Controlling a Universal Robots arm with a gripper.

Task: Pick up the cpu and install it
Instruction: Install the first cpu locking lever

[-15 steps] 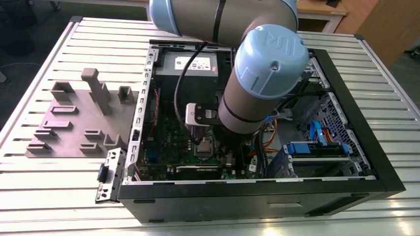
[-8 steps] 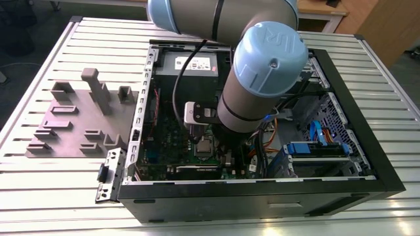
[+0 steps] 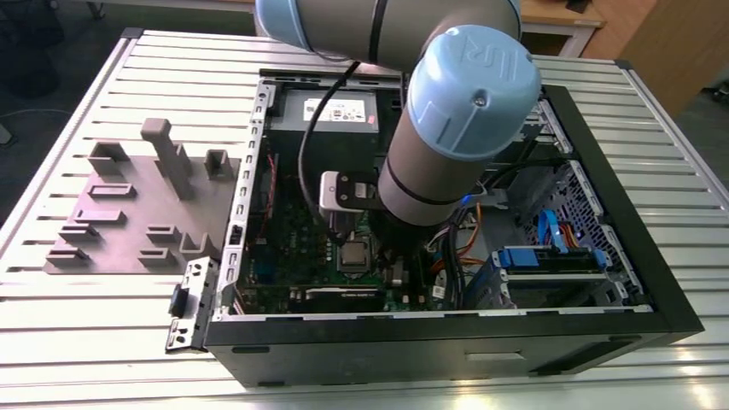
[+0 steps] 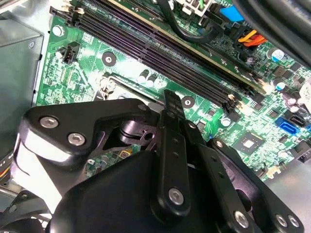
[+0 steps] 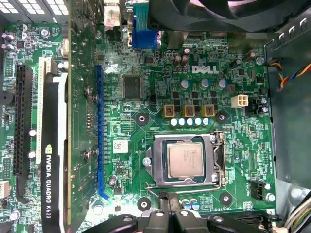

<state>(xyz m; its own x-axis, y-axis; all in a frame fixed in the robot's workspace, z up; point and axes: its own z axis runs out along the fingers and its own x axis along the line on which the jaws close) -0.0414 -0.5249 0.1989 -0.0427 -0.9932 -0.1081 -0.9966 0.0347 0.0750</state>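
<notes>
A: Log entry. Where's the cpu?

B: The cpu [image 5: 186, 159] sits flat in the socket frame [image 5: 187, 161] on the motherboard [image 5: 146, 121], silver top up, square w/ the frame, seen in the first wrist view. Nothing of mine touches it.

A: And your gripper?

B: My gripper [image 5: 167, 201] hangs just beside the socket's edge, above the board. My fingers are closed: the fingertip [image 5: 165, 196] shows in the first wrist view, with no gap btwn tips. In the second wrist view one black finger [image 4: 172, 121] points at the board near the memory slots [image 4: 165, 58]. I see nothing held.

A: Surroundings?

B: In the exterior view my arm [image 3: 456, 128] reaches down into the open pc case [image 3: 456, 342]; the grey fixture plate [image 3: 137, 213] lies on the slatted table [image 3: 114, 342] at the exterior view's left of the case. A graphics card [image 5: 51, 160] stands in its slot, well apart from the socket.
</notes>
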